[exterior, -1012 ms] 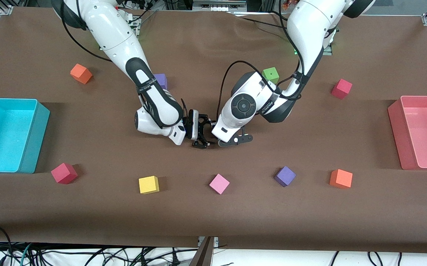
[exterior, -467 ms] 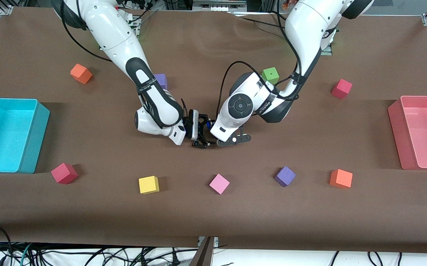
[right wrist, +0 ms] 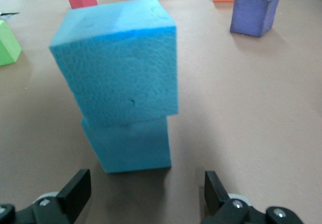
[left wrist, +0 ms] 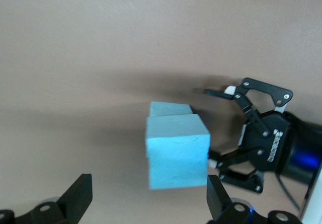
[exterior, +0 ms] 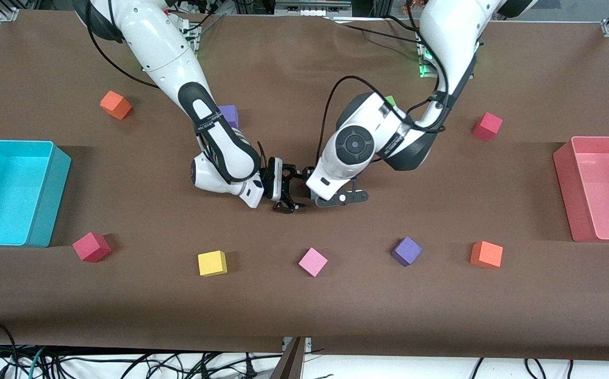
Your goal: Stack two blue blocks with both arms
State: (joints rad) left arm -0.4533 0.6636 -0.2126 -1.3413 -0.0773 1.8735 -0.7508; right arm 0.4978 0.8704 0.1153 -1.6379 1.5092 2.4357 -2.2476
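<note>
The two sky-blue blocks stand stacked on the brown table, the upper one (right wrist: 118, 58) turned a little on the lower one (right wrist: 131, 143). In the left wrist view the upper block (left wrist: 177, 153) covers most of the lower block (left wrist: 168, 109). In the front view the left arm's hand hides the stack. My left gripper (left wrist: 148, 204) is open over the stack and holds nothing; it shows in the front view (exterior: 342, 199). My right gripper (right wrist: 146, 196) is open, low beside the stack, apart from it; it shows in the front view (exterior: 295, 190).
Nearer the front camera lie red (exterior: 91, 246), yellow (exterior: 212, 263), pink (exterior: 312, 261), purple (exterior: 406, 250) and orange (exterior: 486, 254) cubes. Farther lie orange (exterior: 115, 104), purple (exterior: 228, 115), green (exterior: 390, 100) and red (exterior: 487, 126) cubes. A cyan bin (exterior: 51, 200) and a pink bin (exterior: 567, 189) stand at the table's ends.
My left arm has lifted and shifted a little toward its own end of the table, away from the stack. My right arm has barely moved.
</note>
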